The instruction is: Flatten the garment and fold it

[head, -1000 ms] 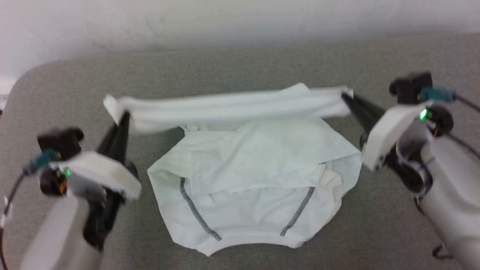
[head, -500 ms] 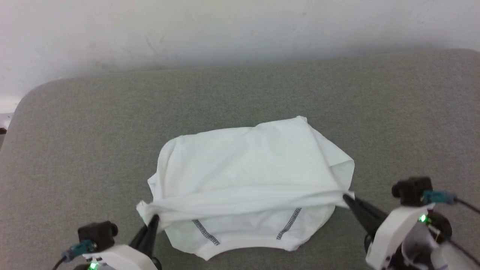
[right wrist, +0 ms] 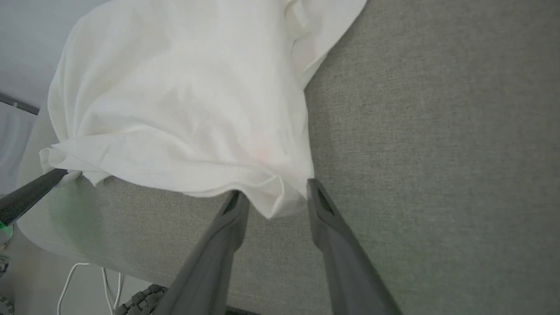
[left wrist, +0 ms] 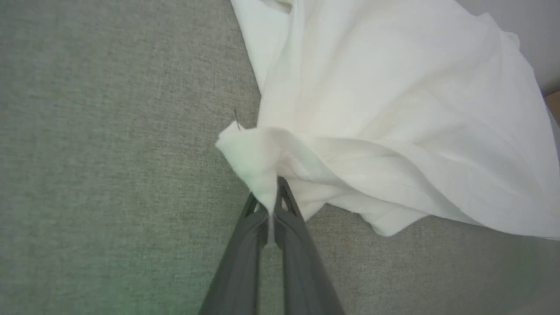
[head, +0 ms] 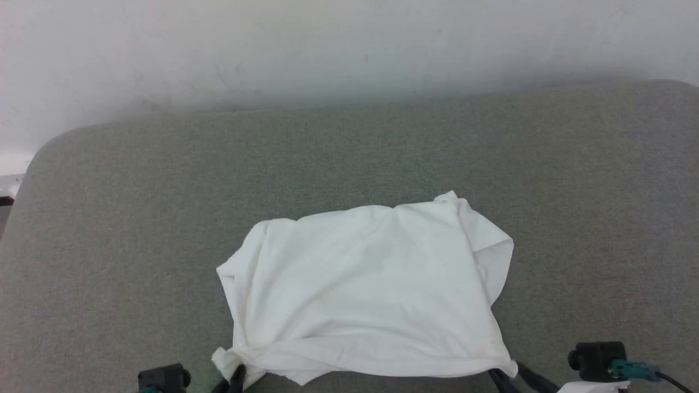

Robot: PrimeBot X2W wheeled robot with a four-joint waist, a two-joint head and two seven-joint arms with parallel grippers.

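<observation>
Well, the garment [head: 366, 295] lies doubled over into a rough, puffy rectangle on the near half of the grey cloth-covered surface [head: 136, 218]. Its plain white side faces up, with soft creases running across it. A loose flap sticks out at its far right corner. Its near edge stretches from one gripper to the other.

At the near left corner, the left gripper [left wrist: 272, 197] has its dark fingers pressed together on a bunched tuft of the fabric. The tuft stands up just past the fingertips, and folds fan out from that pinch across the cloth.

At the near right corner, the right gripper [right wrist: 275, 192] has its fingers spread apart. The rounded corner of the fabric droops into the gap between the tips and is not clamped. I cannot tell whether it brushes either finger.

Beside that gripper, a small dark camera block [head: 598, 360] with a teal plug sits on the wrist.

All around the white cloth the grey surface is flat, and it rounds off at its far left corner. A pale wall [head: 327, 49] rises behind it. Past the near edge of the surface, low down, a thin white cable [right wrist: 72, 280] loops on the floor.
</observation>
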